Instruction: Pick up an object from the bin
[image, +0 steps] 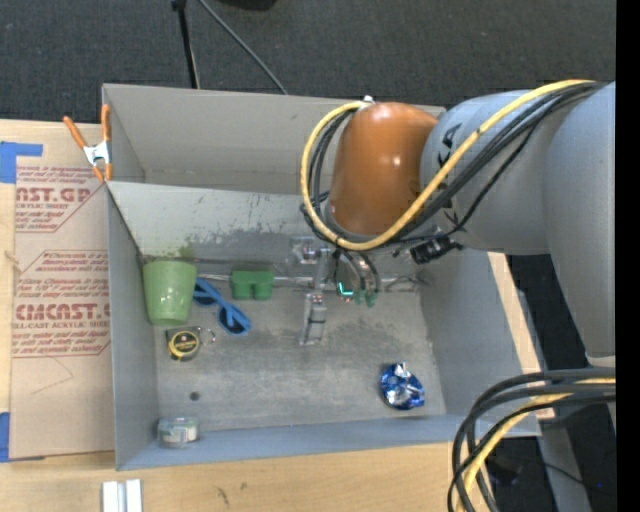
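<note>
My gripper (338, 308) hangs below the orange cover over the middle of the bin floor. It stands open, and only bare floor shows between its fingers. A small green block (252, 283) lies just to its left. Beside that block, further left, lies a blue plastic piece shaped like glasses (222, 306). A crumpled blue and white wrapper (401, 387) sits nearer the front right corner, apart from the gripper.
A light green cup (169, 289) lies against the left wall. In front of it lies a small yellow and black tape measure (183, 343). A grey cap (177, 431) rests in the front left corner. The arm covers the bin's right back part.
</note>
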